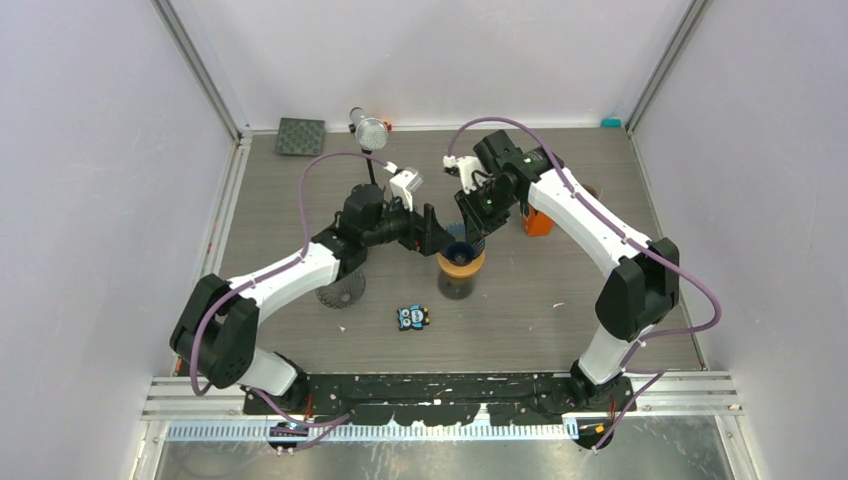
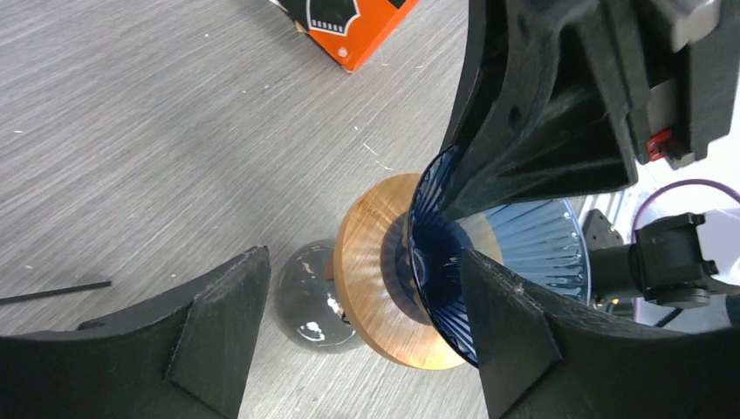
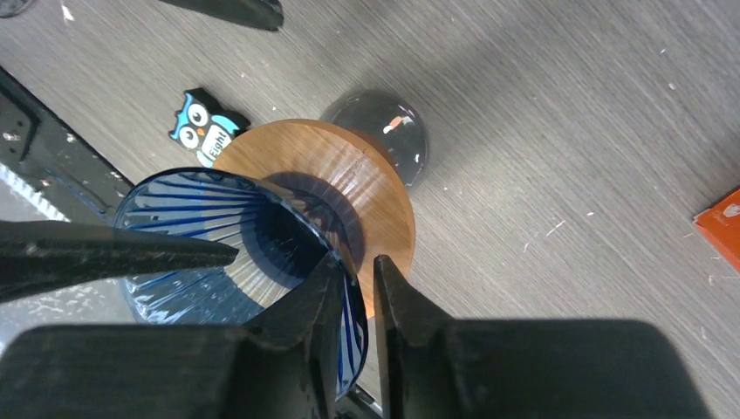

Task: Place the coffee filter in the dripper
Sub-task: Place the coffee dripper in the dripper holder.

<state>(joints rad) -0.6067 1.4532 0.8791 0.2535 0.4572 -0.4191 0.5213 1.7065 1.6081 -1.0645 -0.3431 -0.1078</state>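
The dripper (image 1: 461,256) is a blue ribbed glass cone on a round wooden collar (image 3: 349,175), standing on a dark glass carafe (image 3: 393,131) mid-table. My right gripper (image 3: 358,259) straddles the cone's rim from above. One finger is inside against the glass and the other outside, with a narrow gap, so it is open. My left gripper (image 2: 365,255) stands wide open around the dripper (image 2: 524,244). Its right fingertip is beside the cone and its left one well clear of the carafe (image 2: 305,297). The coffee filter is not in view; the cone's inside looks bare.
An owl figure (image 1: 412,318) lies in front of the carafe. An orange box (image 1: 538,222) stands right of it under the right arm. A dark ribbed disc (image 1: 340,293) sits partly under the left arm. A silver microphone (image 1: 371,132) and a dark square mat (image 1: 301,136) are at the back.
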